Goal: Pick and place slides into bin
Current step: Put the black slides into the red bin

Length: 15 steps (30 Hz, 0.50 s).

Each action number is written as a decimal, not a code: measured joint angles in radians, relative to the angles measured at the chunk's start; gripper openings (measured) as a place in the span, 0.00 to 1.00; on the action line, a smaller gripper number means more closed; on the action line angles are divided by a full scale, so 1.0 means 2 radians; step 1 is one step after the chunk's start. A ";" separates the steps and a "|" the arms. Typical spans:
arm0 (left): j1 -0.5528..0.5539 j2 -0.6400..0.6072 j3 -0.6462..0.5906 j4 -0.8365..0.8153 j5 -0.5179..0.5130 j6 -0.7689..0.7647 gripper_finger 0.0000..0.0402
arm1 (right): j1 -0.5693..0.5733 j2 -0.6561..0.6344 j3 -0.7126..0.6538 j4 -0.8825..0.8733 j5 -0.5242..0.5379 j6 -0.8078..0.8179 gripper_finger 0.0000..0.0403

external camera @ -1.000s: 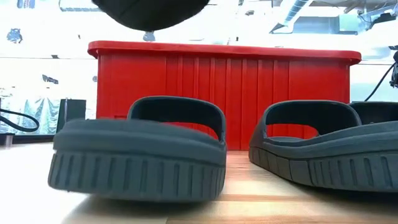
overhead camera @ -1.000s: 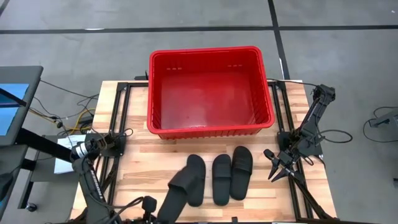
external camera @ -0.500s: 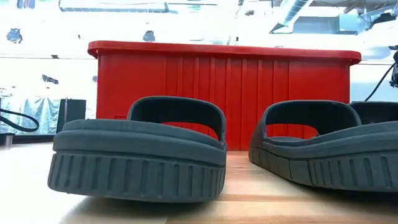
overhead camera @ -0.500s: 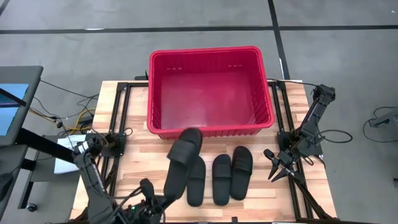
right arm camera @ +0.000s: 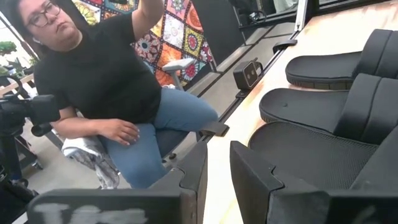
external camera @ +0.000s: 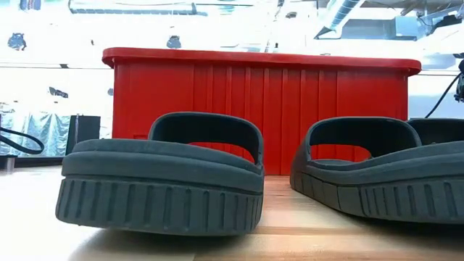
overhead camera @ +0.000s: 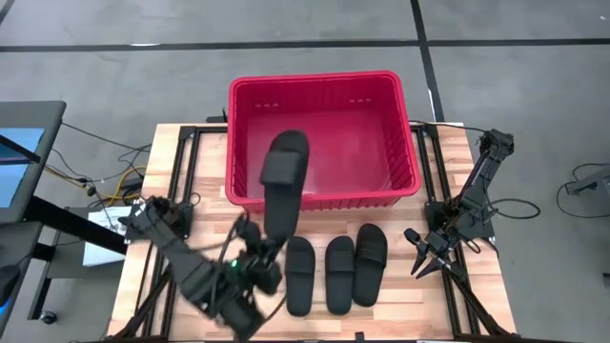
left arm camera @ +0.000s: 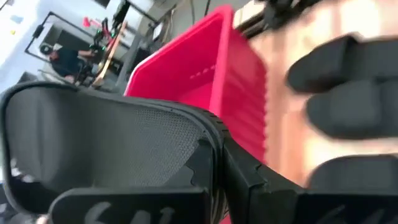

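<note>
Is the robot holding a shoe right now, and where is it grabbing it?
Yes. The left tool grips one matte black slide sandal by one end, its other end reaching over the red plastic bin.

Grey concrete floor [overhead camera: 143,76] with dark seam lines surrounds the pale wooden surface [overhead camera: 205,238]. A seated person [right arm camera: 106,93] and a patterned wall hanging [right arm camera: 168,31] sit beyond.

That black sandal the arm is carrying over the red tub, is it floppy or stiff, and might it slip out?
The held slide sticks out straight from the left pincer, gripped at one end, so it is probably fairly stiff and light. Its matte, ribbed look suggests it will not slip easily. Dropped into the bin, it would likely land flat, not roll.
</note>
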 joint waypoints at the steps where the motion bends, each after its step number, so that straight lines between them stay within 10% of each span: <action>1: 0.013 -0.005 0.000 0.000 0.005 0.011 0.00 | 0.000 0.000 0.000 -0.002 0.000 0.000 0.15; 15: 0.207 -0.080 0.000 0.000 0.110 0.150 0.00 | 0.000 0.000 0.000 -0.007 0.000 0.000 0.15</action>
